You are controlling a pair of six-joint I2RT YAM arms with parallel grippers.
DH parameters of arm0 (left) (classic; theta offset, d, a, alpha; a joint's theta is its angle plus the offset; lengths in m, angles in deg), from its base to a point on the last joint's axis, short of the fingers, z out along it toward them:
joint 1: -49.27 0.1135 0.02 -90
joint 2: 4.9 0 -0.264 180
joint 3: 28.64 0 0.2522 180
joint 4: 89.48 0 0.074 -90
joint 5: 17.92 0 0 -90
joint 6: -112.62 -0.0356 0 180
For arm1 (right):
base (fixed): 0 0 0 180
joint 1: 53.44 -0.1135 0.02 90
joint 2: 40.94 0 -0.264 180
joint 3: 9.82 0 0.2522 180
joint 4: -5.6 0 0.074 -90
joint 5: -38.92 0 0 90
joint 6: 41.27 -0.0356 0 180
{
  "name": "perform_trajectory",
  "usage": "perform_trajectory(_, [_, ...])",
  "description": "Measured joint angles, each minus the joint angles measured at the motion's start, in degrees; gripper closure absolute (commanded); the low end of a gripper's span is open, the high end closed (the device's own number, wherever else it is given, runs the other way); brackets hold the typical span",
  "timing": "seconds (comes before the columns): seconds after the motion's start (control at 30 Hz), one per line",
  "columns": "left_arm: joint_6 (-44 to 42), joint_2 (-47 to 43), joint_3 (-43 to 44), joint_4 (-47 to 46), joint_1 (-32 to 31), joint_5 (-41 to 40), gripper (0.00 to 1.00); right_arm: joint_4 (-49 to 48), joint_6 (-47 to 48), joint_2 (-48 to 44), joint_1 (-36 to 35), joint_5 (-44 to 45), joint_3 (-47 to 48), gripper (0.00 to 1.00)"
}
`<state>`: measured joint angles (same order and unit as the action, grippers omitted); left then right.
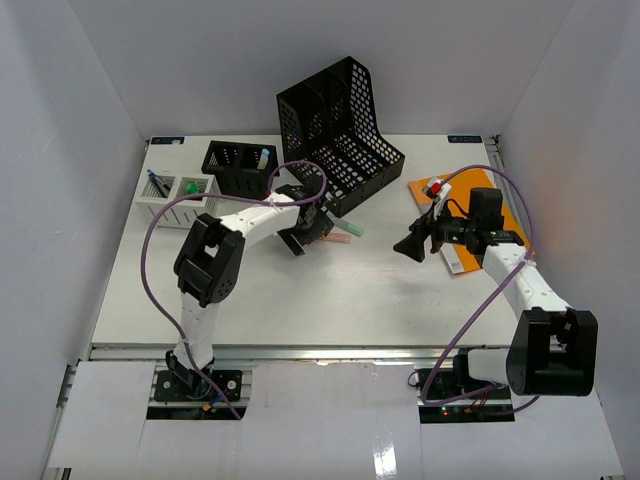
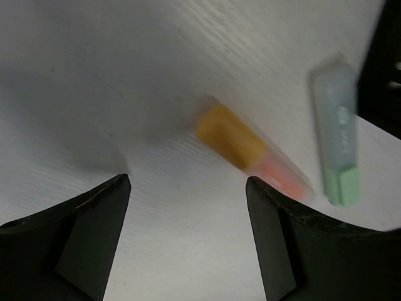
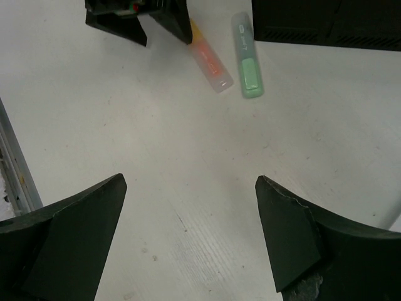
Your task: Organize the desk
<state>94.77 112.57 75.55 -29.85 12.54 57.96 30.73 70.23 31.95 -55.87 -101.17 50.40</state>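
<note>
Two highlighters (image 3: 210,60), one file rack (image 1: 345,125), one notebook (image 1: 478,182)

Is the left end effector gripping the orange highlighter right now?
No, the left end effector is open, its fingers spread wide, and the orange highlighter lies flat on the desk, not clamped.

Large flat white desk (image 1: 330,290), rectangular, seen from above. Lies level and fills most of the overhead view, long side running left to right. Shows a faint fine grain and a few small scuffs up close in the wrist views. Ends at the near edge in a silver metal rail (image 1: 300,350). Stands enclosed by plain white walls (image 1: 60,150) at left, right and back.
</note>
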Motion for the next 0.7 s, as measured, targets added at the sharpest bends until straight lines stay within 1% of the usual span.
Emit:
perform_trajectory(0.13, [1.6, 2.7, 1.8, 3.4, 0.0, -0.7, 0.18, -0.9, 0.2, -0.5, 0.6, -0.7, 0.0, 0.1])
perform_trajectory(0.33, [2.3, 6.1, 9.0, 6.5, 0.0, -1.6, 0.19, -0.9, 0.6, -1.6, 0.6, -1.1, 0.0, 0.1])
perform_trajectory(0.47, [2.7, 6.5, 9.1, 6.7, 0.0, -1.6, 0.2, -0.9, 1.2, -2.1, 0.8, -1.1, 0.0, 0.1])
perform_trajectory(0.6, [2.9, 5.3, 6.6, 5.4, 0.0, -1.6, 0.21, -0.9, 1.4, -2.1, 0.9, -1.1, 0.0, 0.1])
perform_trajectory(0.7, [2.7, 5.2, 7.1, 5.4, 0.0, -2.0, 0.21, -0.9, 1.5, -2.1, 0.9, -1.1, 0.0, 0.1])
